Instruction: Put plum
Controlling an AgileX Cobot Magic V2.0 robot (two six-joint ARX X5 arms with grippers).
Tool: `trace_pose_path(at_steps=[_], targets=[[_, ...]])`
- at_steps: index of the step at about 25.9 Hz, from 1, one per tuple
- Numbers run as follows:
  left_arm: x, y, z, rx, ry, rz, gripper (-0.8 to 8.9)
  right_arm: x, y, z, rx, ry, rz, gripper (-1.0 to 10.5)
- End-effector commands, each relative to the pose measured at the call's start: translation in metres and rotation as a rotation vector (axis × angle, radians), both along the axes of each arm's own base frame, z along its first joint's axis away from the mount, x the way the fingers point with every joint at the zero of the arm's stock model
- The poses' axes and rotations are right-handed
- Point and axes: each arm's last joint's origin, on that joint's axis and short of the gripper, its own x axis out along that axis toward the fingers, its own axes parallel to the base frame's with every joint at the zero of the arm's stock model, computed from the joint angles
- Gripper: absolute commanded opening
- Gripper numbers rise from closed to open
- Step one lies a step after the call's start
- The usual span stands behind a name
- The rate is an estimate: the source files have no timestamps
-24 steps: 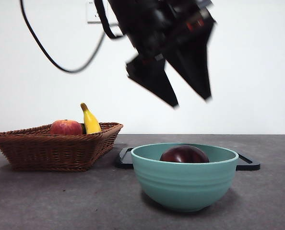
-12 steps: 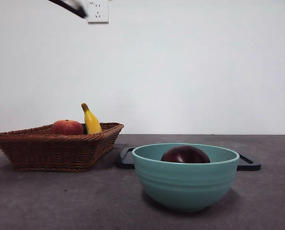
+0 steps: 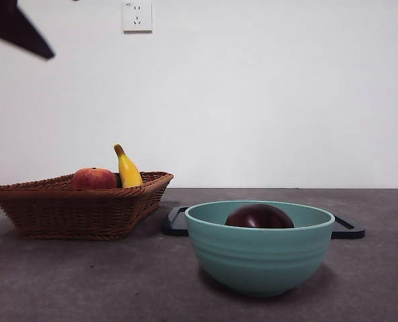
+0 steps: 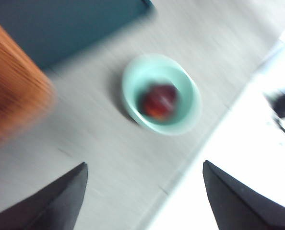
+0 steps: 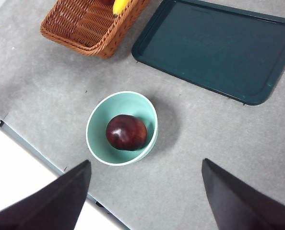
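Maroon and glossy, the plum (image 3: 259, 216) lies inside the teal bowl (image 3: 259, 258), resting on its floor with only its rounded top rising over the rim in the front view; the right wrist view shows it (image 5: 126, 132) filling most of the bowl (image 5: 97, 129). That bowl stands on the grey table (image 3: 85, 282) near its front edge, just in front of a dark flat tray (image 5: 214, 48). Beside the tray, toward the table's left side, sits a woven basket (image 3: 78, 208) holding a red-orange fruit (image 3: 93, 178) and a yellow banana (image 3: 127, 169). Both grippers hang high above the table, touching nothing. The left gripper (image 4: 142, 191) has its jaws spread wide apart and empty (its picture is badly blurred), with bowl and plum (image 4: 158, 100) well below. The right gripper (image 5: 145, 191) likewise holds its jaws wide apart, empty. A black tip (image 3: 18, 30) shows at the front view's top left corner.
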Motion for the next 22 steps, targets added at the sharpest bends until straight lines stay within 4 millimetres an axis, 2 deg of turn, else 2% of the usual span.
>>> trace_pose_path(at_steps=[1, 14, 17, 22], targets=[[-0.005, 0.0, -0.012, -0.014, 0.028, -0.039, 3.74, 0.001, 0.001, 0.006, 0.005, -0.019, 0.002, 3.7], [-0.006, 0.001, -0.016, -0.005, 0.049, -0.039, 3.74, 0.009, 0.007, -0.002, 0.041, 0.071, 0.041, 3.7], [-0.006, 0.001, -0.016, -0.005, 0.048, -0.038, 3.74, 0.017, 0.014, -0.015, 0.05, 0.128, 0.061, 3.7], [-0.006, 0.001, -0.016, -0.005, 0.049, -0.038, 3.74, 0.034, 0.029, -0.052, 0.067, 0.196, 0.075, 3.7]])
